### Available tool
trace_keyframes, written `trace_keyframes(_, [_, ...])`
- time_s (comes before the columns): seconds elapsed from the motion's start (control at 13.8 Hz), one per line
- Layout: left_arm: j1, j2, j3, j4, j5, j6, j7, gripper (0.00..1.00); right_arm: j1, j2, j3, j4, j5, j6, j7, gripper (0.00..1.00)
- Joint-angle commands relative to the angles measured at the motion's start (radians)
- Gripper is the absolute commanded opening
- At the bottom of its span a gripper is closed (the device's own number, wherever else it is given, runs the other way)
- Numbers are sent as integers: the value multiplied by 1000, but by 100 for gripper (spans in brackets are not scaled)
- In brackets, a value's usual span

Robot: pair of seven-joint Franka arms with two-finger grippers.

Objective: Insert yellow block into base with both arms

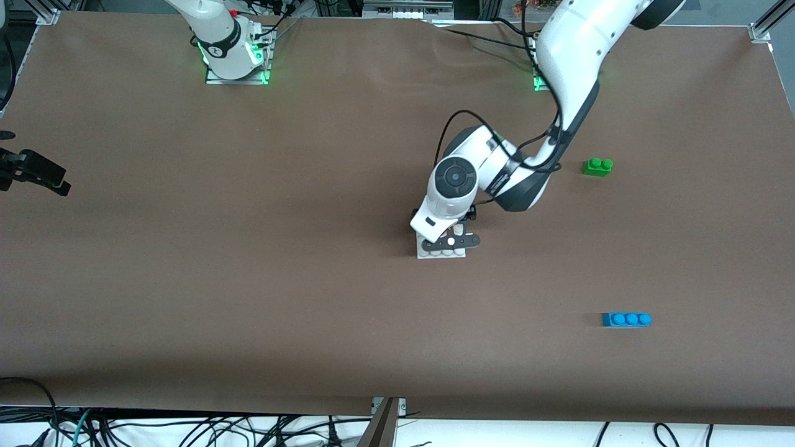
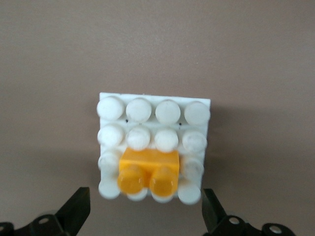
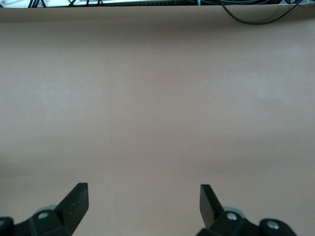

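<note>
The white base (image 1: 442, 252) lies mid-table. In the left wrist view the base (image 2: 152, 112) carries the yellow block (image 2: 147, 169), which sits on its studs in the edge rows closest to my left gripper. In the front view the block is hidden under the left arm. My left gripper (image 1: 456, 239) hangs just over the base, open and empty, its fingers (image 2: 78, 206) wide apart above the base, touching nothing. My right gripper (image 1: 37, 169) waits at the right arm's end of the table, open and empty (image 3: 142, 191) over bare brown table.
A green two-stud brick (image 1: 597, 166) lies toward the left arm's end of the table, farther from the front camera than the base. A blue three-stud brick (image 1: 626, 319) lies nearer to the camera. Cables hang along the table's near edge.
</note>
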Motion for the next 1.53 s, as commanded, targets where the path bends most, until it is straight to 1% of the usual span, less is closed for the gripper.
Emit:
trace_keyframes(0.0, [67,-160,-6,-15,-72,-152,0,100,-9,-13,7,-16,-11,6,-5,100])
trace_keyframes(0.22, [99,-240,1,40,-60,-356,40,100,-9,-7,9,-16,-12,6,-6,100])
trace_keyframes(0.36, [162,-278,4,84,-61,-480,161,100,-9,-7,9,-14,-14,6,-5,100])
trace_keyframes(0.51, [226,-325,6,118,-69,-538,250,100,-7,-5,9,-16,-14,6,-5,100])
trace_keyframes(0.65, [323,-381,-5,115,-80,-551,362,100,-6,-1,9,-16,-14,6,-5,100])
trace_keyframes(0.73, [366,-405,-5,106,-92,-564,438,100,-6,-1,9,-16,-14,6,-5,100])
trace_keyframes(0.8, [380,-437,9,86,-109,-565,503,100,-7,-1,9,-16,-14,6,-5,100])
trace_keyframes(0.87, [385,-483,62,34,-126,-561,561,100,-6,-1,9,-16,-14,6,-5,100])
trace_keyframes(0.95, [367,-561,128,-54,-156,-527,611,100,-6,-1,9,-16,-12,6,-5,100])
trace_keyframes(1.02, [363,-623,148,-139,-173,-477,640,100,-6,-1,9,-16,-14,6,-5,100])
trace_keyframes(1.09, [363,-660,182,-180,-173,-460,661,100,-6,-1,9,-16,-14,6,-5,100])
trace_keyframes(1.16, [360,-677,202,-198,-161,-453,672,100,-6,1,9,-16,-14,6,-5,100])
trace_keyframes(1.45, [366,-672,204,-195,-150,-459,671,100,-6,5,9,-16,-14,6,-6,100])
